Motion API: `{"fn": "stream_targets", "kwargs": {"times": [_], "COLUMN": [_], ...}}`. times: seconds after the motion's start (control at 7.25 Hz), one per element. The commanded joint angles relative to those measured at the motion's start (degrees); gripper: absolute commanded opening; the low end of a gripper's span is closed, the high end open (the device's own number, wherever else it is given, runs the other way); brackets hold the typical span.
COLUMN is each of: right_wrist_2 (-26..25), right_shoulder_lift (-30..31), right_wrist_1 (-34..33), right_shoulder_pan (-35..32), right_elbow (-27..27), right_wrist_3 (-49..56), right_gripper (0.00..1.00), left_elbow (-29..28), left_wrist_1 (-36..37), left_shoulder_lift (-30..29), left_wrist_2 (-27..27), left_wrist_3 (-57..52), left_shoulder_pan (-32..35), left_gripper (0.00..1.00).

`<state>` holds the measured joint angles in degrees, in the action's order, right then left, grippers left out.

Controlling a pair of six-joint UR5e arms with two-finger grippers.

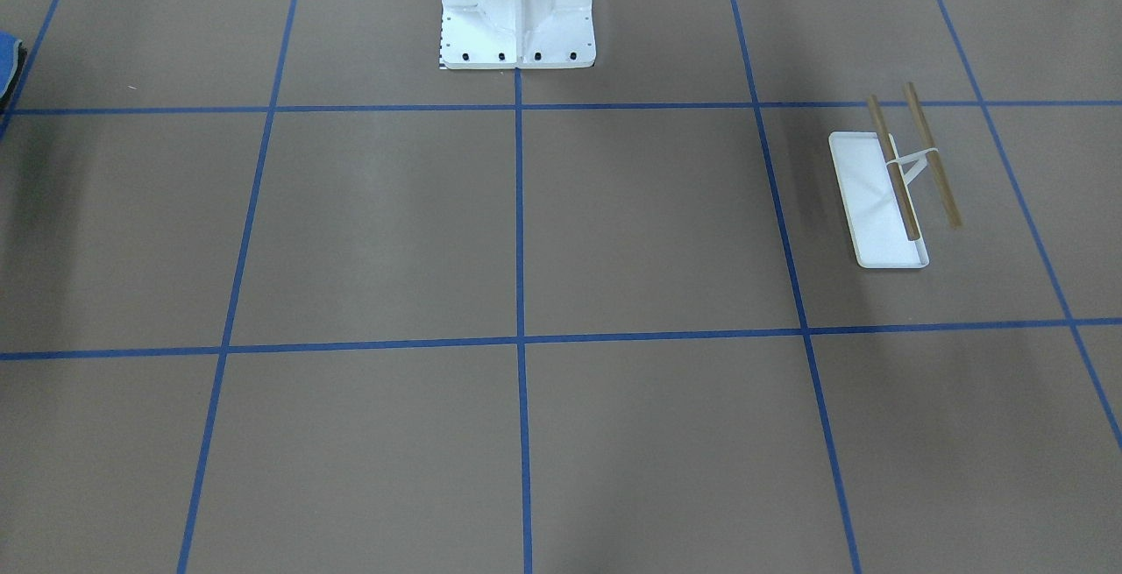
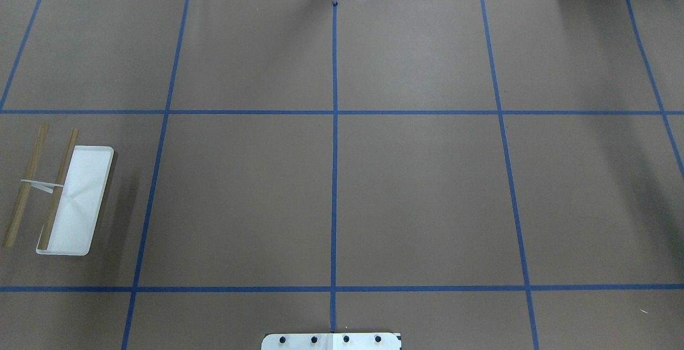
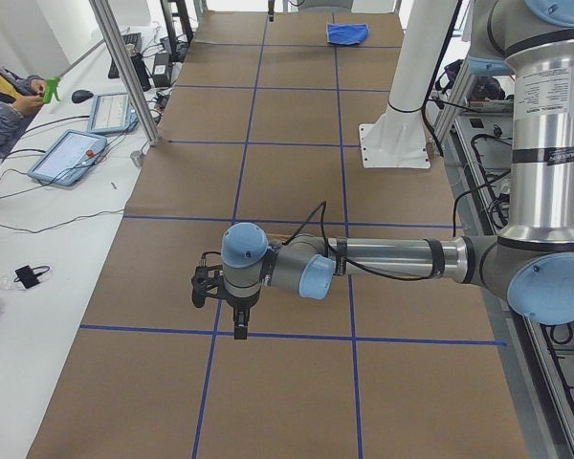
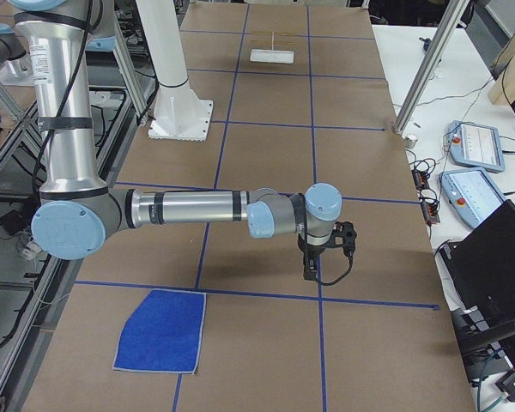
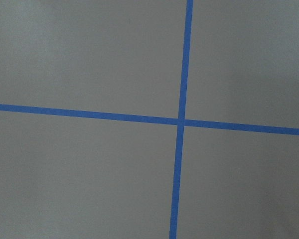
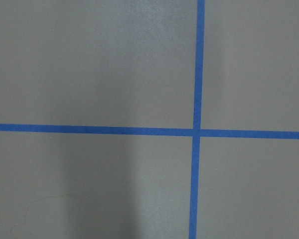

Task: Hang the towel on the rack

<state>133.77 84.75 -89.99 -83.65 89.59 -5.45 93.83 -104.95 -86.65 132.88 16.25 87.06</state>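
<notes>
The towel (image 4: pixel 163 342) lies flat, blue face up, on the brown table near the robot's right end; it also shows far off in the exterior left view (image 3: pixel 347 33) and at the edge of the front-facing view (image 1: pixel 7 57). The rack (image 1: pixel 863 188), a white tray base with two brown rods, stands empty at the robot's left end, as the overhead view (image 2: pixel 80 205) and exterior right view (image 4: pixel 273 55) show. My left gripper (image 3: pixel 239 328) hangs above the table, pointing down. My right gripper (image 4: pixel 310 273) hangs likewise, well right of the towel in that view. I cannot tell whether either is open or shut.
The large white bolted pedestal (image 1: pixel 517 13) stands at the table's robot side. Blue tape lines grid the brown table cover (image 2: pixel 334 179). An operators' bench with tablets (image 3: pixel 72 153) and metal posts (image 4: pixel 425 69) runs along the far side. Both wrist views show only cover and tape.
</notes>
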Motion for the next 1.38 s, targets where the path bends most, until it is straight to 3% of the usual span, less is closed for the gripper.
{"fn": "stream_targets", "kwargs": {"times": [0.0,0.41,0.69,0.97,1.24], "right_wrist_2": [-0.3,0.4,0.8,9.2,12.0], "right_shoulder_lift": [-0.6,0.3,4.4,7.3,11.1], "right_wrist_1": [-2.8,-2.5,-2.4,-2.5,-2.4], "right_shoulder_pan": [-0.9,-0.9,-0.7,0.7,0.7], "right_elbow": [0.8,1.4,7.1,9.7,14.0], "right_wrist_3": [3.3,2.6,3.0,2.7,1.2], "right_gripper": [1.00,1.00,1.00,1.00,1.00], "left_elbow": [0.7,0.6,0.1,-0.2,-0.5], "left_wrist_1": [-1.2,-2.8,-3.4,-3.4,-3.3], "left_shoulder_lift": [0.5,2.2,2.4,2.4,2.4], "left_wrist_2": [0.1,-0.1,-0.3,0.1,0.1], "left_wrist_3": [0.0,0.0,0.7,0.8,0.8], "left_shoulder_pan": [0.0,0.0,0.0,0.0,0.0], "left_gripper": [0.98,0.98,0.98,0.98,0.98]}}
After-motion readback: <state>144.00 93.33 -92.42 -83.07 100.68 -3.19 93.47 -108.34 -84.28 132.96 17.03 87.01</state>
